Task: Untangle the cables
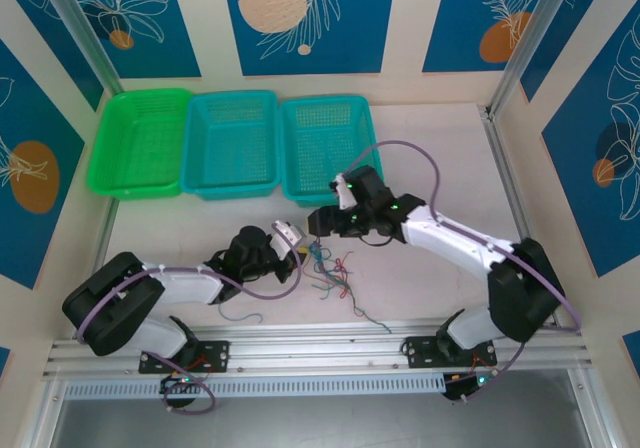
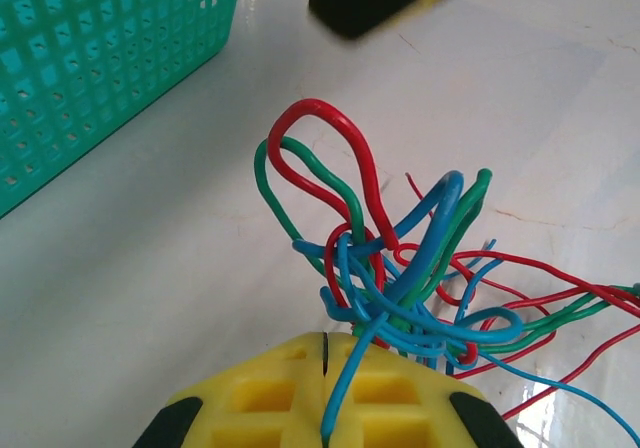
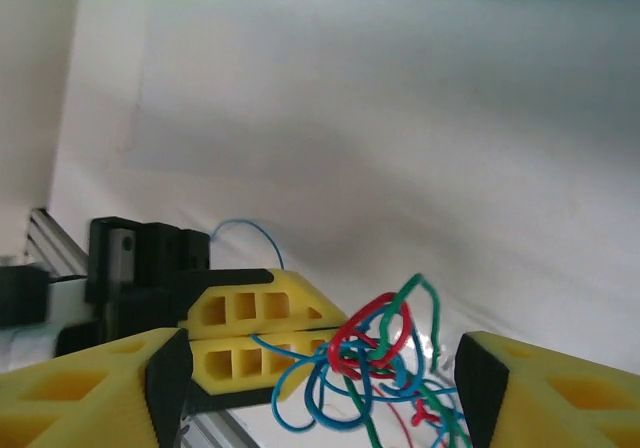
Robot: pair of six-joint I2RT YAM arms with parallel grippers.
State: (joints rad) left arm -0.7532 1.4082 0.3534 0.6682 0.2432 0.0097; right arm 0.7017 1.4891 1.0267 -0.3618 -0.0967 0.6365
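Near the table's [image 1: 200, 223] front edge, mid-width: cables [image 1: 332, 271], one tangled bunch, loose ends trailing toward the rail [image 1: 320, 353]. Left gripper [image 1: 298, 252] clamped on the bunch; right gripper [image 1: 318, 230] jaws apart, close beside it. Bare table to the right; three baskets [image 1: 233, 143] along the far edge.

green basket [image 1: 137, 190], teal baskets [image 1: 233, 97], white table [image 1: 425, 303]

No legible text or labels

Three baskets [image 1: 232, 143], two arms [image 1: 455, 240], one cable tangle [image 1: 332, 271].
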